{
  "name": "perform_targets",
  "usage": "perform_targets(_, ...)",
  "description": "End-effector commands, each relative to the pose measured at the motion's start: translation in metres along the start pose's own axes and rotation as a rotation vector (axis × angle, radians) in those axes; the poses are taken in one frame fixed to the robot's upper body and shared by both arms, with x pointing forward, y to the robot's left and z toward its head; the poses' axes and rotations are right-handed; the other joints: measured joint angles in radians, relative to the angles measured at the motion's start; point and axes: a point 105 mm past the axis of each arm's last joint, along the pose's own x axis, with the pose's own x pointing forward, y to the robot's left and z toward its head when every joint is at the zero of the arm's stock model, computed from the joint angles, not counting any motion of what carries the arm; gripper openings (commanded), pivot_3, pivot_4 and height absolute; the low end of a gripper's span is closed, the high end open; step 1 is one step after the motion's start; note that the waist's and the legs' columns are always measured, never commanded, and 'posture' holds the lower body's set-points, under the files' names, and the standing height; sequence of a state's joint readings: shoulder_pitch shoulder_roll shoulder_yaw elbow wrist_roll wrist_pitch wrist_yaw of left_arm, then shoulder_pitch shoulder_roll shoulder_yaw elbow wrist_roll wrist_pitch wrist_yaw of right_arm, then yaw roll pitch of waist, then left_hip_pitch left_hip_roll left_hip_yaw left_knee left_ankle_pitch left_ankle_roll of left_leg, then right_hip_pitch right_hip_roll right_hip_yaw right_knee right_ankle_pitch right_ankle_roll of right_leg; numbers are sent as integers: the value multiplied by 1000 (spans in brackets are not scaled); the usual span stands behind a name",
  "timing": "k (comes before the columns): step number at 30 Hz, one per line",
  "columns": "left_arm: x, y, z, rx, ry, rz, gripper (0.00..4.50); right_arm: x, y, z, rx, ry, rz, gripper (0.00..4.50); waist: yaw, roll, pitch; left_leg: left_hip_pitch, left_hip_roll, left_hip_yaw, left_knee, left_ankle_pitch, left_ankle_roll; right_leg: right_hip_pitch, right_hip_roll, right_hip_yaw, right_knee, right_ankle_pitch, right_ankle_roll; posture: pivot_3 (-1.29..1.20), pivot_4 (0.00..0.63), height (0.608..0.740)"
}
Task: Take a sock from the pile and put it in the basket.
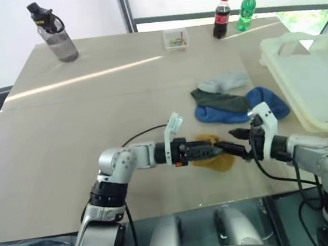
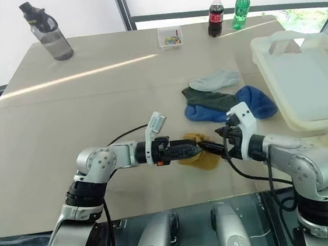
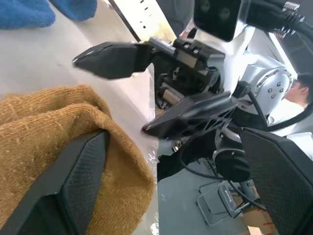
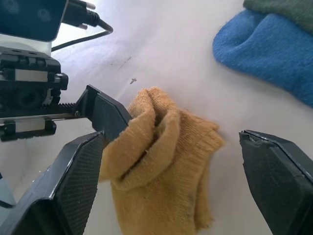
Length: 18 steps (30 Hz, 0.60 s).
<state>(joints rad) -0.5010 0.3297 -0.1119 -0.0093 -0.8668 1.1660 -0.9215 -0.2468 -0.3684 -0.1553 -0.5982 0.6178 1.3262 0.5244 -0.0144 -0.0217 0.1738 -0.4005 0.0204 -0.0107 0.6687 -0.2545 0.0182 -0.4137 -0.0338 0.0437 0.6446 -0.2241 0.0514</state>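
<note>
The sock (image 4: 161, 161) is lying crumpled on the table (image 1: 92, 107), apart from the pile (image 1: 235, 101), with both grippers, left (image 1: 214, 150) and right (image 1: 237, 141), gaping wide around it, leaving the grasp and carry to the basket (image 1: 312, 84) undone.

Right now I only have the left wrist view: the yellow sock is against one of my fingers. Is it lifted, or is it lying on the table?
Observer: It is lying on the table. The yellow sock is crumpled on the surface near the front edge.
Operator: Where is the basket from there?
Observer: The basket is at the table's right side, further back than the sock.
Operator: What lies between them?
Observer: Three more socks lie between them. The blue sock is nearest, then the dark green sock and the grey sock behind it.
</note>
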Motion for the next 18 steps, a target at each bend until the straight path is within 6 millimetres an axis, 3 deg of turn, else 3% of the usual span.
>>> perform_targets(1,3,-7,3,34,-6,-34,4500,5,0,-4,-23,7,-23,4474,1,0,0,0,0,0,0,0,0,0,0,0,0,0,0,0,150,740)
perform_targets(9,1,-5,3,45,-5,-19,4500,13,-9,-29,-79,123,-76,4474,0,0,0,0,0,0,0,0,0,-1,0,0,0,0,0,0,150,740)
perform_targets(18,-26,-16,23,169,-39,12,4500,21,-6,-48,-173,214,-64,4474,-4,-1,-1,2,1,1,0,0,0,1,1,0,0,-1,1,0,150,740)
